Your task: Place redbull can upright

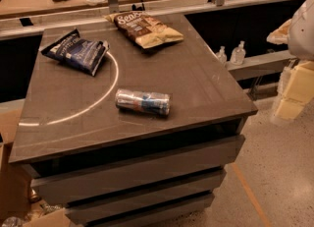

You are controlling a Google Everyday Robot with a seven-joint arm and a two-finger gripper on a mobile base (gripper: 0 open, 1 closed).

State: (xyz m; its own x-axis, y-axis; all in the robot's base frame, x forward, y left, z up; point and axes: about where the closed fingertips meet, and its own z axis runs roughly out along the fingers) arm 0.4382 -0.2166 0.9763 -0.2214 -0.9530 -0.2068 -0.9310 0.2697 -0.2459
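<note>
Can (pixel 142 102) lies on side on table (pixel 206 83), front-middle part, apart from both chip bags. Long axis runs almost left-right in view, right end slightly nearer front edge. Not upright yet, so task not begun. Gripper (pixel 303 27) seems to be pale bulk at right edge, raised, well apart from can; open or closed, cannot tell; holds nothing visible. Can lies left and below from it, so reach must cross table.

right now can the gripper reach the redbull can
Probably yes: the redbull can lies on its side, nothing touching it, blue bag and tan bag well behind. The gripper is only partly in view, so unsure.
</note>
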